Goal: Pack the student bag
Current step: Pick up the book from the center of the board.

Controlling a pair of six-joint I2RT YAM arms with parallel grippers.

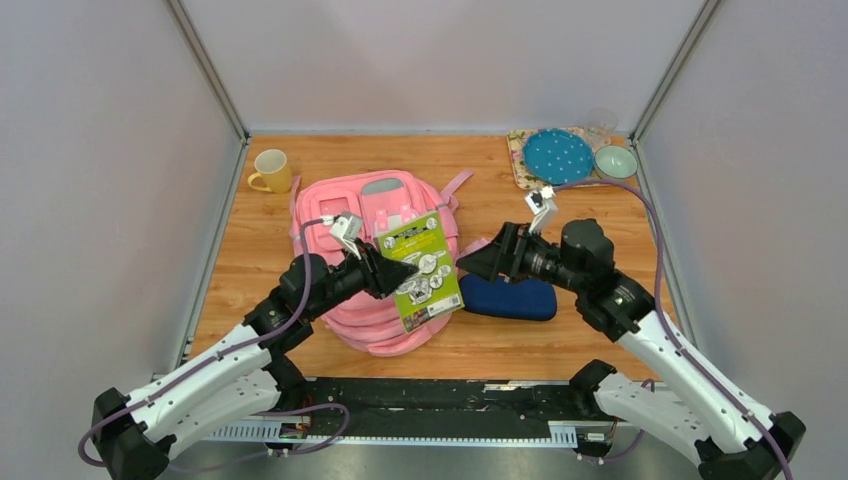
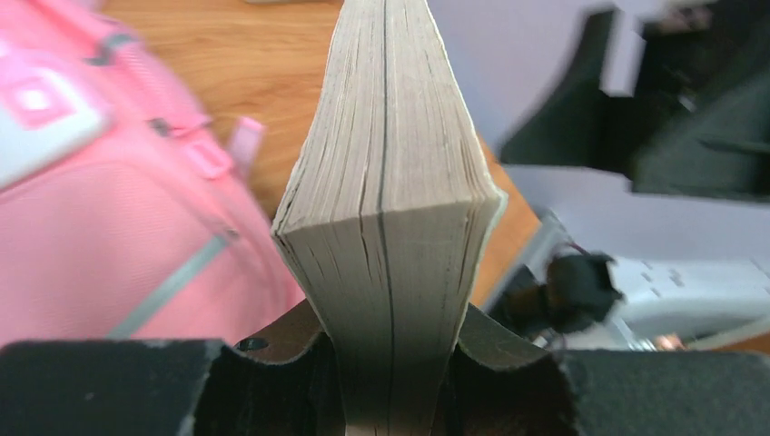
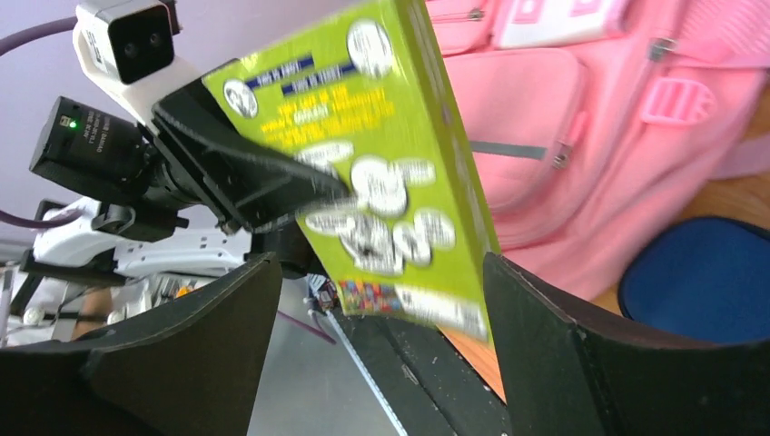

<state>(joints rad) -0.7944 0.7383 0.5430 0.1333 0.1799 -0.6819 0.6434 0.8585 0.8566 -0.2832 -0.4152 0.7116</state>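
Note:
The pink student bag lies flat mid-table, front pockets up; it also shows in the left wrist view and the right wrist view. My left gripper is shut on a thick green-covered book and holds it above the bag's right side. The left wrist view shows the book's page edge pinched between the jaws. My right gripper is open and empty, facing the book from the right, a little apart from it.
A navy-blue oval pouch lies right of the bag, under my right gripper. A yellow mug stands at the back left. A blue dotted plate on a mat and a green bowl are at the back right.

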